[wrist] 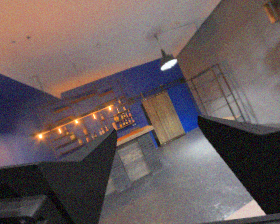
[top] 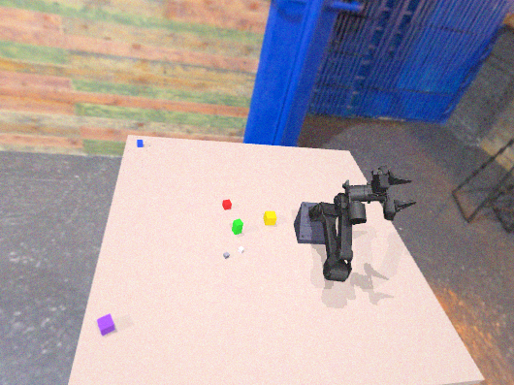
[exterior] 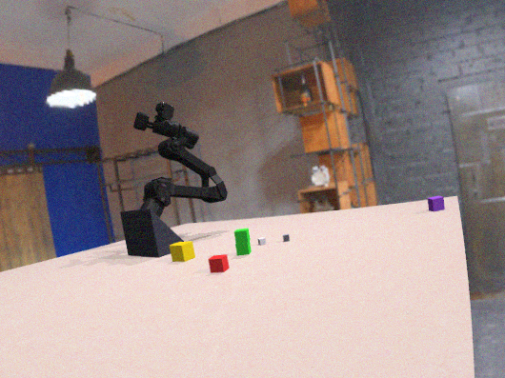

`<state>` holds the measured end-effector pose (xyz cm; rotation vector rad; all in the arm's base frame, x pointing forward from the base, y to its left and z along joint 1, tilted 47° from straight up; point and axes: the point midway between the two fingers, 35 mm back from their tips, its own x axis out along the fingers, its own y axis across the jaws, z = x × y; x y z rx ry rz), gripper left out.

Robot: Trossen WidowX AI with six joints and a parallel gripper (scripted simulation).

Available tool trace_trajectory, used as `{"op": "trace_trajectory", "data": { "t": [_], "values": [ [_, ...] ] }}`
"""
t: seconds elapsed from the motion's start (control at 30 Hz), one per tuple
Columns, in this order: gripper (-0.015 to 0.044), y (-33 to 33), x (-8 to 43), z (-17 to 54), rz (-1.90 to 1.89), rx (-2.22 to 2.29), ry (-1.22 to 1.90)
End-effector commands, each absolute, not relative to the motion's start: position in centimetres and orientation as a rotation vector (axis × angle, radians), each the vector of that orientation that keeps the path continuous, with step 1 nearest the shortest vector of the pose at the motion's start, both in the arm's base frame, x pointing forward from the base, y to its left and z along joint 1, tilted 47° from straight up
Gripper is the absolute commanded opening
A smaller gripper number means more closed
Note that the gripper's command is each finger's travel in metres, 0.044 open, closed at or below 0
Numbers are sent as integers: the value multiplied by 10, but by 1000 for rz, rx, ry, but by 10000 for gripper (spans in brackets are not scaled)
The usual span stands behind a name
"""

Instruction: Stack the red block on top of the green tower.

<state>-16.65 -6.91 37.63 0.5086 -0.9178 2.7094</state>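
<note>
We see the red block (top: 226, 204) loose on the counter (top: 242, 323) just beside the green tower (top: 237, 226), a yellow cube (top: 270, 217) near, while the arm's fingers (top: 404, 193), spread wide and empty, point off the counter, well apart from it, so reach comes first

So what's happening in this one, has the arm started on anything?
Not yet. The arm is folded back over its base, and its claw is open, empty and aimed away from the blocks, off the table's edge. The red block sits on the table, apart from the green tower, which stands upright. A yellow block lies beside them, untouched.
</note>
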Motion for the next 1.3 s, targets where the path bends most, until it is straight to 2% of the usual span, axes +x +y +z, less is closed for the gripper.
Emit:
{"op": "trace_trajectory", "data": {
  "t": [0.0,0.03,0.33,0.63,1.0,1.27],
  "values": [
    [426,-71,-167,377,2711,514,-926],
    [440,-77,-167,378,2716,532,-951],
    [440,-193,-154,389,2793,873,-1390],
    [440,-307,-111,359,2835,1232,-1854],
    [440,-372,-44,314,2797,1570,-2222],
    [440,-425,32,253,2633,1873,-2724]
  ]
}}
